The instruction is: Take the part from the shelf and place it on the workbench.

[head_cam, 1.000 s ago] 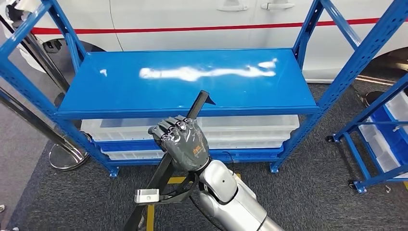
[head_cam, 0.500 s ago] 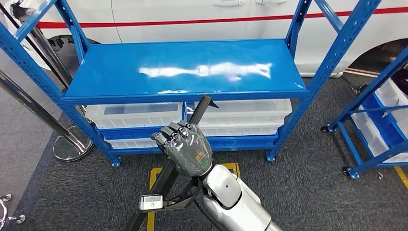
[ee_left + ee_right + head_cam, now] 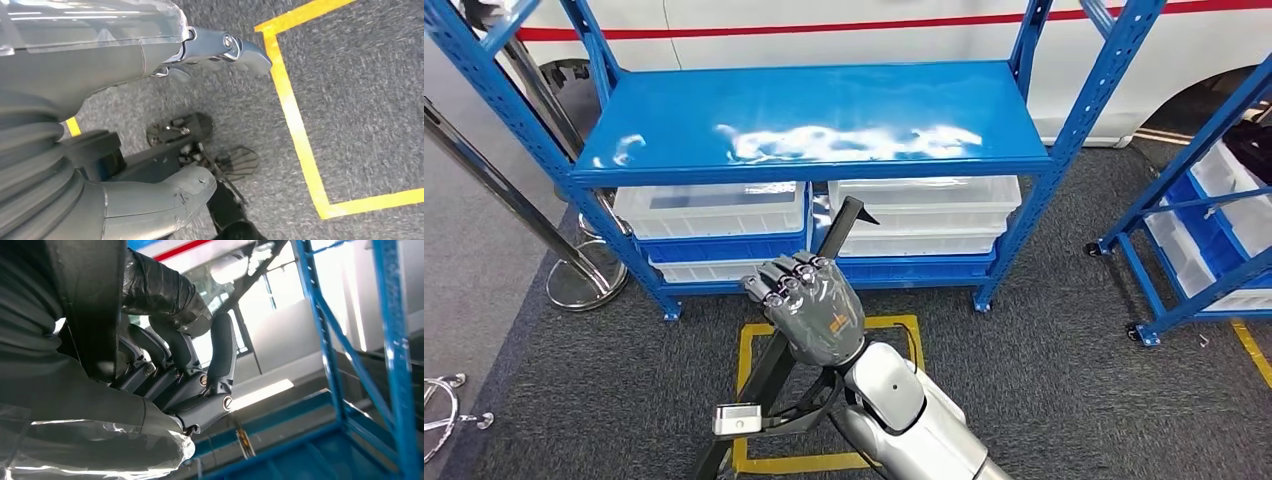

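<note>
Part [image 3: 776, 368], a long black strip, sits clamped in the right hand [image 3: 808, 305], fingers [image 3: 197, 362] wrapped fully round it about midway along; its upper end points far and slightly right toward the blue shelf [image 3: 814, 115], its lower end slants down to the near left, out of the head view; it is clear of the shelf top and held over the grey carpet and the yellow floor marking [image 3: 824, 395]. It looks stiff and fairly light, judging by how straight it holds with one grasp; being so long it would likely swing and catch on the shelf uprights if the robot turns; a hold near the middle, as now, seems the soundest place, keeping both ends balanced; the dark surface seems smooth enough to slide through the fingers if the grasp slackens. Left hand [image 3: 220, 47] hangs low above the carpet by the yellow line; its fingers are spread open with nothing in them. White bins [image 3: 714, 210] sit on the lower shelves; a white car stands beyond; no workbench is to be seen here.
</note>
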### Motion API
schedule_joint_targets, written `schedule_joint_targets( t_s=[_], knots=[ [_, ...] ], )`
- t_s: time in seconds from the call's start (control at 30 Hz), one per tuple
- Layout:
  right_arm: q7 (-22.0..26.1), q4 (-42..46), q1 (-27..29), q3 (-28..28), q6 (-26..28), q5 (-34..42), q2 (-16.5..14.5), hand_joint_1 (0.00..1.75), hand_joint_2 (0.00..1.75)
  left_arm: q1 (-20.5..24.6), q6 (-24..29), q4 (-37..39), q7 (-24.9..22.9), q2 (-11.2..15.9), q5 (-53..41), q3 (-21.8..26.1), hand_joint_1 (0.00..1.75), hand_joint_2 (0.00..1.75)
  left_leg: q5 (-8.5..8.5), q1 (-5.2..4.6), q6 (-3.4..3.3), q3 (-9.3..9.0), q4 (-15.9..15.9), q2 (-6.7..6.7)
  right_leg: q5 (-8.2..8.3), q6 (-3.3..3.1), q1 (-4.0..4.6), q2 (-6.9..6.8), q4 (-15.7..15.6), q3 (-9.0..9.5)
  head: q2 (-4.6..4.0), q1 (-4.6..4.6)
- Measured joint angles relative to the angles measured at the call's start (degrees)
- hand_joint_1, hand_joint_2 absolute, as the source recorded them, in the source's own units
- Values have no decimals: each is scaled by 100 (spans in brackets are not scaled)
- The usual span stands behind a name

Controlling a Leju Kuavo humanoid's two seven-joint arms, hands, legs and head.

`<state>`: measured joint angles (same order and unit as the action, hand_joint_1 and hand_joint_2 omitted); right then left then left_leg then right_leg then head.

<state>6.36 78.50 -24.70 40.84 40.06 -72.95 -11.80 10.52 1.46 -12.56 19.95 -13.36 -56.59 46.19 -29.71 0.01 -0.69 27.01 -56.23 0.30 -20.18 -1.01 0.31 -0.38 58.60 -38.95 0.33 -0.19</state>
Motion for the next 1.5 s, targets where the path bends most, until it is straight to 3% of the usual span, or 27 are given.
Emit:
schedule_joint_targets(
  t_s=[0.07, 0.17, 0.2, 0.27, 0.33, 0.4, 0.47, 0.53, 0.57, 0.63, 0.7, 0.73, 0.77, 0.8, 0.83, 0.9, 0.97, 1.03, 1.07, 1.13, 1.2, 1.23, 1.27, 1.3, 1.37, 1.43, 1.5],
  knots=[
    [-10, 2, -1, 1, 0, -5, 9, 175, 175, 1, -1, 1, -2, -9, 1, -4, 0, 175, 155, 28, -72, 101, 53, 26, -170, 65, -1, 25, 89, -81, 0, 2],
    [-26, 3, 11, 1, 0, -16, 27, 175, 175, 6, -1, 2, -2, -14, 1, -11, 0, 175, 382, 42, -134, 371, 40, 45, -1027, 147, -47, 39, 1020, -329, 0, 3],
    [-31, 3, 17, 1, 0, -18, 33, 175, 175, 4, -1, 2, -2, -14, -1, -14, 0, 175, 443, 43, -130, 472, 15, 47, -1175, 170, -61, 39, 1381, -384, 0, 3],
    [-40, 2, 30, 1, 0, -18, 45, 175, 175, 1, -2, 2, -2, -14, 0, -15, 0, 175, 544, 46, -110, 668, -51, 51, -1051, 201, -83, 38, 1627, -272, 0, 3],
    [-44, 4, 35, 1, 1, -25, 51, 175, 175, 2, -2, 2, -2, -14, 1, -17, 0, 175, 618, 53, -72, 835, -129, 51, -806, 199, -106, 37, 1098, 208, 0, 3],
    [-48, 15, 31, 1, 2, -38, 48, 175, 175, 5, -2, 2, 0, -16, 2, -21, 0, 175, 689, 51, -10, 946, -183, 47, -846, 160, -86, 45, 355, 709, 0, 1],
    [-59, 23, 25, 1, 2, -53, 46, 175, 175, 6, -2, 2, 3, -19, 4, -24, 0, 175, 784, 51, 58, 988, -175, 43, -911, 105, -47, 56, 43, 862, 0, 1],
    [-70, 24, 26, 1, 2, -76, 48, 175, 175, 0, -2, 2, 5, -21, 4, -25, 0, 175, 830, 64, 123, 1018, -157, 33, -815, 18, -51, 48, -12, 812, 0, 2],
    [-74, 23, 27, 1, 1, -89, 48, 175, 175, -5, -2, 2, 5, -22, 4, -25, 0, 175, 732, 72, 155, 1062, -223, 25, -759, -40, -58, 37, -42, 779, 0, 0],
    [-79, 22, 29, 1, 0, -107, 48, 175, 175, -16, -3, 2, 4, -22, 4, -26, 0, 175, 259, 89, 209, 1230, -707, 12, -635, -135, -74, 14, -78, 679, 0, -2],
    [-80, 21, 35, 1, 0, -114, 48, 175, 175, -19, -4, 2, 3, -23, 4, -27, 0, 175, -230, 96, 254, 1437, -1507, 11, -530, -160, -66, 7, -67, 535, 0, -3],
    [-80, 20, 42, 1, 0, -116, 49, 175, 175, -20, -4, 2, 3, -23, 5, -27, 0, 175, -318, 99, 268, 1471, -1782, 11, -485, -158, -62, 3, -55, 462, 0, -3],
    [-80, 20, 47, 1, 0, -116, 49, 175, 175, -21, -6, 2, 3, -22, 5, -27, 0, 175, -284, 103, 275, 1403, -1853, 11, -446, -150, -63, 1, -38, 394, 0, -3],
    [-80, 20, 51, 1, 0, -116, 50, 175, 175, -20, -7, 2, 3, -22, 6, -27, 0, 175, -150, 107, 275, 1214, -1677, 11, -415, -138, -66, 2, -16, 333, 0, -4],
    [-82, 20, 52, 1, 0, -116, 50, 175, 175, -17, -9, 2, 3, -21, 7, -27, 0, 175, 10, 112, 266, 936, -1312, 9, -389, -123, -69, 4, 10, 284, 0, -4],
    [-90, 21, 47, 1, 0, -118, 50, 175, 175, 1, -15, 2, 4, -21, 7, -31, 0, 175, 140, 99, 234, 386, -491, -9, -341, -70, -61, 6, 63, 202, 0, -3],
    [-96, 22, 39, 1, 1, -121, 49, 175, 175, 10, -20, 2, 4, -22, 7, -34, 0, 175, 104, 72, 194, 197, -140, -30, -267, 0, -55, 3, 75, 158, 0, -3],
    [-97, 21, 34, 1, 2, -123, 52, 175, 175, 4, -22, 2, 0, -26, 7, -36, 0, 175, 174, 74, 121, 241, -99, -20, -209, 75, -63, 11, 62, 138, 0, -2],
    [-98, 21, 32, 1, 2, -122, 55, 175, 175, 7, -22, 3, -3, -30, 7, -37, 0, 175, 228, 83, 67, 279, -83, -7, -282, 107, -65, 19, 106, 107, 0, -1],
    [-98, 21, 26, 2, 2, -121, 61, 175, 175, 26, -22, 4, -5, -37, 8, -38, 0, 175, 351, 101, -41, 400, -68, 21, -720, 148, -70, 34, 502, -33, 0, 1],
    [-98, 21, 26, 2, 2, -119, 67, 175, 175, 38, -21, 4, -6, -37, 9, -38, 0, 175, 462, 77, -91, 570, -97, 28, -1239, 170, -73, 36, 1243, -229, 0, 1],
    [-98, 21, 29, 1, 2, -119, 72, 175, 175, 39, -20, 4, -6, -37, 10, -38, 0, 175, 516, 67, -96, 662, -119, 32, -1348, 177, -73, 37, 1555, -277, 0, 1],
    [-98, 21, 31, 1, 2, -119, 76, 175, 175, 39, -20, 4, -6, -36, 10, -38, 0, 175, 566, 58, -94, 756, -147, 35, -1318, 176, -74, 36, 1708, -245, 0, 1],
    [-98, 21, 32, 1, 2, -119, 79, 175, 175, 40, -19, 4, -6, -36, 10, -38, 0, 175, 613, 53, -90, 849, -179, 37, -1183, 168, -73, 36, 1671, -119, 0, 1],
    [-98, 22, 26, 2, 2, -119, 80, 175, 175, 44, -19, 4, -6, -36, 10, -38, 0, 175, 702, 45, -67, 1007, -242, 32, -940, 122, -66, 37, 1064, 390, 0, 0],
    [-98, 33, 15, 3, 2, -119, 73, 175, 175, 49, -19, 4, -9, -36, 6, -39, 0, 175, 800, 34, -16, 1091, -266, 26, -991, 66, -35, 39, 320, 873, 0, -2],
    [-98, 45, -2, 3, 2, -119, 66, 175, 175, 54, -18, 4, -19, -35, 0, -41, 0, 175, 922, 37, 49, 1117, -227, 26, -1037, 26, 1, 42, 24, 997, 0, 0]
  ],
)
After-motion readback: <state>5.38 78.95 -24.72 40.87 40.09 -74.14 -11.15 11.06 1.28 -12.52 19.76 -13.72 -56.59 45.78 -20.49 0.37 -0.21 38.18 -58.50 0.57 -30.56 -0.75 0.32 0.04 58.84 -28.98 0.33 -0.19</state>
